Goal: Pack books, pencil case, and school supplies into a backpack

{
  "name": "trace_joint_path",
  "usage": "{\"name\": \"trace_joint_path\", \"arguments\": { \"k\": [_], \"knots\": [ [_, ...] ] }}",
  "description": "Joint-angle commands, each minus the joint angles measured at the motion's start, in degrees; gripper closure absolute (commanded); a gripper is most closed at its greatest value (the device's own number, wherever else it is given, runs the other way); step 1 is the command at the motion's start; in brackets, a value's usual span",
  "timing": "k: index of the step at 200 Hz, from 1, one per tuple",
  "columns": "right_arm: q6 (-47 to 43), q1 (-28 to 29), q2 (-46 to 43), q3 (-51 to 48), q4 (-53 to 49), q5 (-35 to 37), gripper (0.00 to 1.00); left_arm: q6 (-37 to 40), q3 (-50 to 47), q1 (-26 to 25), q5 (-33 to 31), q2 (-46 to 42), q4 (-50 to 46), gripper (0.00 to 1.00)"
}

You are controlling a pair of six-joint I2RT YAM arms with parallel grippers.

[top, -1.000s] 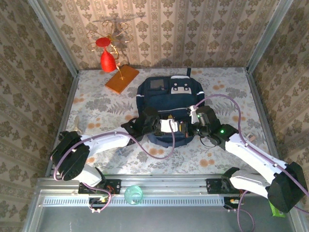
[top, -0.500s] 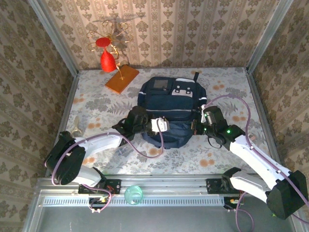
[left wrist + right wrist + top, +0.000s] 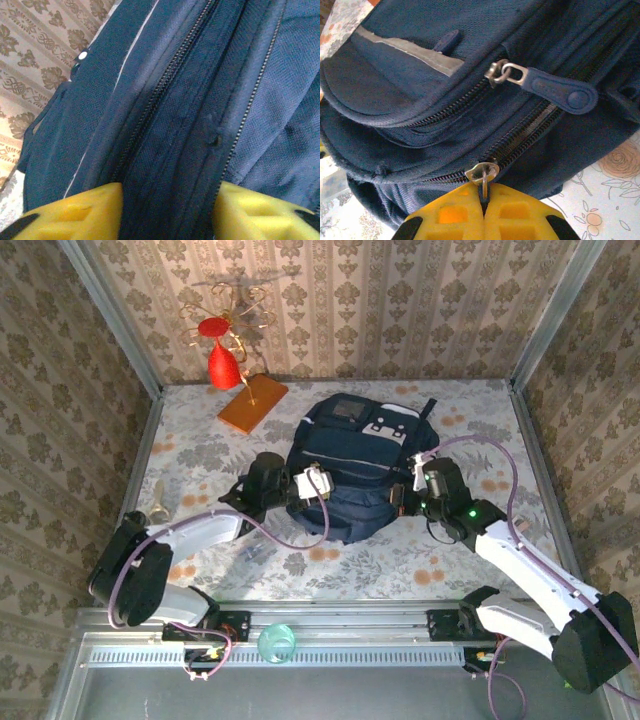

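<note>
Navy backpack (image 3: 360,455) is laid flat mid-worktop (image 3: 200,455), somewhat nearer the far edge, and is turned slightly so that its top points far-right. A grey patch (image 3: 347,410) is seen at the top end. In the right wrist view a pale reflective stripe (image 3: 410,50) is seen across a front pocket.

At the backpack's near-right corner the metal zipper pull (image 3: 483,175) of a lower pocket is pinched by the right gripper (image 3: 484,197), with the yellow fingers pressed together on it. A second pull with a navy rubber tab (image 3: 562,92) is left free just above, lying flat on the fabric.

The left gripper (image 3: 169,192) is set against the backpack's left side. Its jaws are spread, and a ridge of navy fabric, flanked by two zipper lines, is seen between the yellow fingers (image 3: 75,215). Whether the fabric is touched by the pads cannot be told.

Further out, an orange flat slab (image 3: 253,403) is placed toward the far-left corner, apart from the backpack. A gold wire stand (image 3: 235,315) hung with red pieces is seen just behind it at the far edge. A small clear piece (image 3: 251,553) is seen on the worktop near the near edge, left of the backpack and beside the left arm. A pale slim object (image 3: 160,502) is seen by the left edge, too small to be named.
</note>
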Motion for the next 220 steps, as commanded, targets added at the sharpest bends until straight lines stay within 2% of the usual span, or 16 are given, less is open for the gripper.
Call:
{"name": "trace_joint_path", "arguments": {
  "k": [1,45,83,112,138,191,220],
  "knots": [
    [0.7,1.6,-0.7,0.8,4.1,-2.1,1.00,-4.0,-0.1,-2.2,0.9,-4.5,-1.2,0.41],
    [0.8,3.5,-0.6,0.9,4.7,-2.6,1.00,-1.5,4.6,-10.9,-5.0,-3.6,-3.8,0.38],
    [1.2,4.1,-0.5,0.6,5.5,-2.7,1.00,3.9,11.4,-14.3,-6.8,3.6,-8.0,0.40],
    [1.9,4.4,0.4,0.4,6.8,-3.4,1.00,5.4,14.0,-14.9,-8.7,7.9,-6.4,0.45],
    [1.8,4.6,0.6,0.1,6.9,-3.4,1.00,7.1,13.0,-14.7,-9.4,9.8,-4.5,0.56],
    [0.3,4.6,0.7,0.2,4.8,-2.3,1.00,6.5,10.5,-11.6,-6.0,9.2,-3.9,1.00],
    [-0.1,3.6,0.5,1.7,-3.2,6.0,1.00,6.6,7.6,-8.7,-1.2,6.6,-2.6,1.00]
  ]
}}
